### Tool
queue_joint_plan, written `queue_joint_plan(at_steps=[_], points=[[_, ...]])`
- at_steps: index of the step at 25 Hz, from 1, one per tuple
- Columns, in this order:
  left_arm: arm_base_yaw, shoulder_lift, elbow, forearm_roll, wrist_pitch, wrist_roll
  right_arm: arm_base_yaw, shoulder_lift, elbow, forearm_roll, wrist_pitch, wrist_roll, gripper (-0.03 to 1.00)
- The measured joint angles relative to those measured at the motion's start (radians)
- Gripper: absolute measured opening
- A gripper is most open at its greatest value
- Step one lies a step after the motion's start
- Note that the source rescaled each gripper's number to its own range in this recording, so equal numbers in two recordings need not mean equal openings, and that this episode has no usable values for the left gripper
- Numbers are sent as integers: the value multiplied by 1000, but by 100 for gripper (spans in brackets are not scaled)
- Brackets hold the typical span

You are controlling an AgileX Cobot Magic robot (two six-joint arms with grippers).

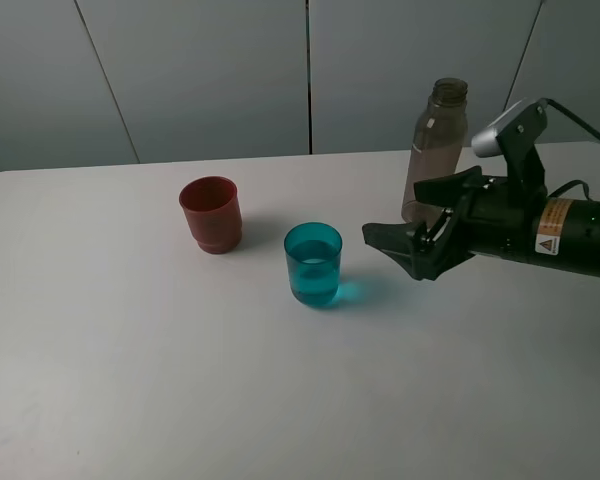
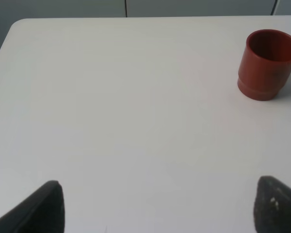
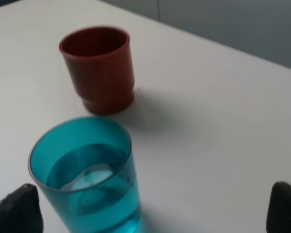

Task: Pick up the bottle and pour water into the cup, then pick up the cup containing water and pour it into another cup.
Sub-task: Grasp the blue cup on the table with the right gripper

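- A white table (image 1: 130,380) carries all three vessels, with a grey panelled wall (image 1: 210,70) behind its far edge.
- The bottle (image 1: 435,140), tall, slim and smoky grey-brown, stands upright close to the far edge, over towards the right-hand end.
- The teal cup (image 1: 313,264) stands upright near the middle of the table, well in from every edge. It is see-through and holds water (image 3: 87,177) to roughly half its height.
- The red-brown cup (image 1: 211,213) is upright too, a little nearer the far edge and towards the left end. It is near the teal cup but not touching it, and I can see into its open top.
- The right gripper (image 1: 392,211) hangs low over the table on the right-hand side of the teal cup, pointing at it with a clear gap between them. Its fingers are spread wide and hold nothing.
- The bottle stands just behind that gripper. From here one finger crosses in front of the bottle's base, and I cannot tell whether they touch.
- The left gripper (image 2: 162,208) shows only in its own wrist camera. Its two dark fingertips are set far apart with bare table between them, so it is open and empty, and the red-brown cup is well away from it.
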Motion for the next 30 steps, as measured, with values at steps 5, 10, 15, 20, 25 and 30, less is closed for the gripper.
queue_joint_plan(at_steps=[5, 10, 15, 20, 25, 30], points=[[0, 0, 0, 0, 0, 0, 0, 144, 0, -13, -51, -83, 100], [0, 0, 0, 0, 0, 0, 0, 251, -6, -15, -115, -189, 100], [0, 0, 0, 0, 0, 0, 0, 350, -69, -22, -206, -242, 100], [0, 0, 0, 0, 0, 0, 0, 407, -123, -53, -240, -246, 100], [0, 0, 0, 0, 0, 0, 0, 451, -177, -94, -270, -250, 100], [0, 0, 0, 0, 0, 0, 11, 491, -226, -148, -287, -231, 100]])
